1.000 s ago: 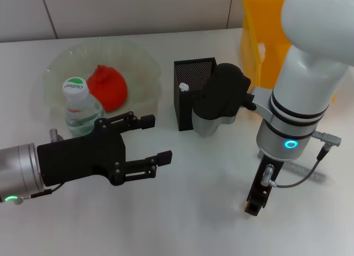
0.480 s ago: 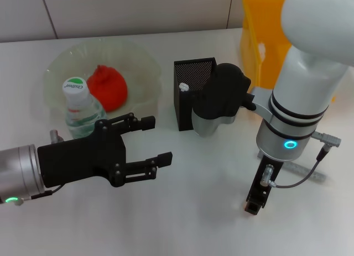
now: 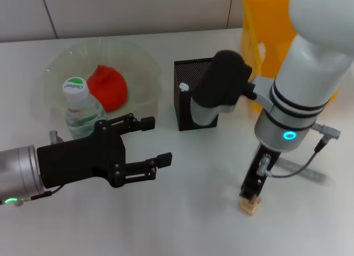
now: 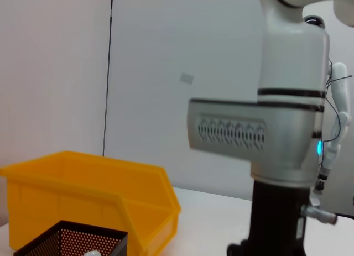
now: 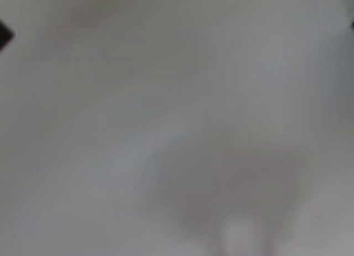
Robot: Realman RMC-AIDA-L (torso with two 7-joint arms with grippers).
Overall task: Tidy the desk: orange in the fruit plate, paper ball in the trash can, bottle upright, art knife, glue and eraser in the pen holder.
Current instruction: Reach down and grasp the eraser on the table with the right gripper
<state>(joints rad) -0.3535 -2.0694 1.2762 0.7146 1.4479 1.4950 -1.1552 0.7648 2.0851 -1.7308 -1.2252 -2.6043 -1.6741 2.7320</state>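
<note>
While the right gripper point(image 3: 250, 199) points straight down, its fingers closing at the tan eraser point(image 3: 248, 207) at about five o'clock from the pen holder point(image 3: 186, 94), the left gripper point(image 3: 149, 140) hovers with fingers spread apart at eight o'clock. At ten o'clock, the bottle point(image 3: 79, 108) stands upright, its cap lettering too small to read, beside the orange point(image 3: 107, 88) lying in the fruit plate point(image 3: 141, 65).

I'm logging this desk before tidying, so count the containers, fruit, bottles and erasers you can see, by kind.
Containers: 3, the fruit plate, pen holder and trash can
Fruit: 1, the orange
Bottles: 1, the bottle, upright
Erasers: 1, the eraser
Total: 6
</note>
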